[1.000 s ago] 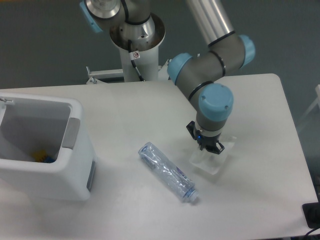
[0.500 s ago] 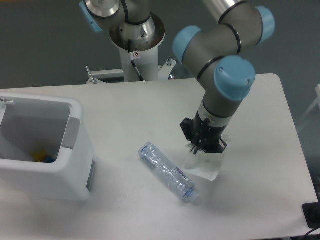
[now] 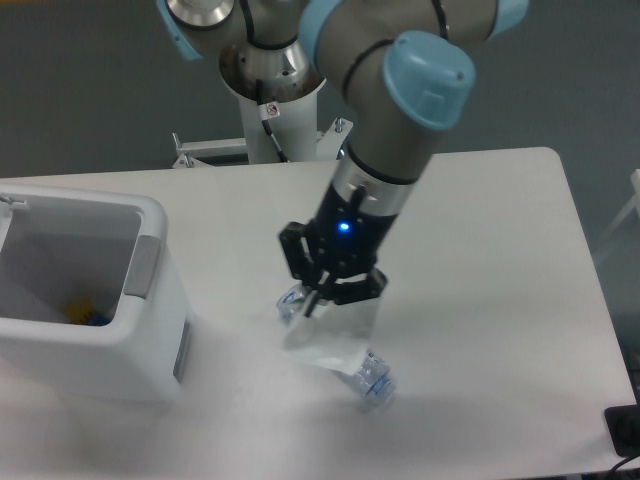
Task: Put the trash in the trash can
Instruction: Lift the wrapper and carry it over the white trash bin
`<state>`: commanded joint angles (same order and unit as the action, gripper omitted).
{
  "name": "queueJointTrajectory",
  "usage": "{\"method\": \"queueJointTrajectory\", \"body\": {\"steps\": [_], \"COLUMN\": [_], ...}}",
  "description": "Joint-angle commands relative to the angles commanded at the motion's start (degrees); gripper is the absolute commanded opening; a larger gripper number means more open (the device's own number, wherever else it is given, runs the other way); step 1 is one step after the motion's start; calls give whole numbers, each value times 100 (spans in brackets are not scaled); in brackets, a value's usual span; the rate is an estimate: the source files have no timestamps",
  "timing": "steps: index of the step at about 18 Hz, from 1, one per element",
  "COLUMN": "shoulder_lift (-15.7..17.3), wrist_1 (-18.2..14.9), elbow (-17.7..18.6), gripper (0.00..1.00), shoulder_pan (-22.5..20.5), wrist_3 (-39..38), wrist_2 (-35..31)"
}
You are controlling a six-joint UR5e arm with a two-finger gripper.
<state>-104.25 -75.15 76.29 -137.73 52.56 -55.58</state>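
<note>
My gripper (image 3: 324, 296) is shut on the top edge of the clear crinkled plastic bag (image 3: 332, 335), which hangs below it above the table. The bag partly covers the crushed clear bottle (image 3: 372, 378) with its bluish label, which lies on the table underneath; only the bottle's cap end and a bit of its far end (image 3: 290, 301) show. The white trash can (image 3: 150, 340) stands at the left edge, open at the top, with something small and yellow-blue (image 3: 85, 316) inside. The gripper is to the right of the can, a short way from it.
The white table (image 3: 500, 260) runs to its right edge near x 600 and its front edge at the bottom. The robot's base column (image 3: 270, 110) rises at the back centre. A dark object (image 3: 625, 430) sits at the bottom right corner.
The gripper lifted the plastic bag off the table and carried it left, from right of the bottle to above it. The arm swung leftward. The bottle has not moved.
</note>
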Motion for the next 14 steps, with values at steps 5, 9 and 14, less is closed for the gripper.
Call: {"method": "queueJointTrajectory", "body": {"steps": [5, 9, 14], "shoulder_lift": [256, 300, 484], "wrist_1": [254, 957, 1038], "elbow": [9, 62, 325], "gripper": [0, 0, 23], "shoulder_pan": [376, 808, 1283], "wrist_3": [-368, -1080, -1073], "wrist_2": [425, 381, 372]}}
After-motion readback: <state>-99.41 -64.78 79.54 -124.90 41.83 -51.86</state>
